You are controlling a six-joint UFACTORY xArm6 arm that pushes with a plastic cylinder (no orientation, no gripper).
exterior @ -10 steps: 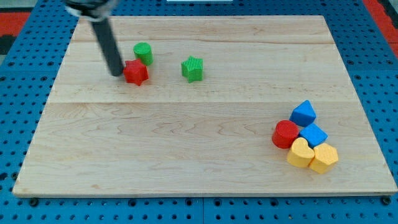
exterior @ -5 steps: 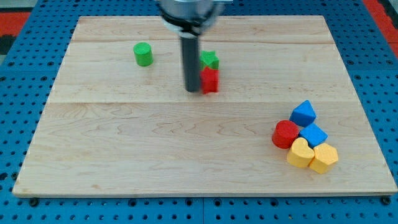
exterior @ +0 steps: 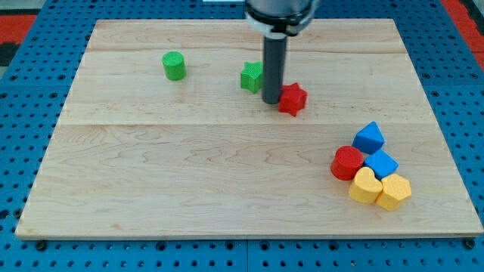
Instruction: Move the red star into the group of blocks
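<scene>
The red star (exterior: 293, 98) lies on the wooden board (exterior: 189, 174), right of centre in the upper half. My tip (exterior: 271, 101) stands just left of it, touching or nearly touching its left side. The group of blocks sits at the lower right: a red cylinder (exterior: 348, 162), a blue block (exterior: 368, 138), a second blue block (exterior: 380, 163), a yellow heart (exterior: 365, 186) and a yellow block (exterior: 394, 191). The star is well up and left of the group.
A green star-like block (exterior: 252, 76) sits just left of the rod, partly hidden by it. A green cylinder (exterior: 174, 66) stands at the upper left. Blue pegboard (exterior: 23, 151) surrounds the board.
My tip has swept from the upper left toward the right, pushing the red star right past the green blocks. The green star-like block has shifted slightly right.
</scene>
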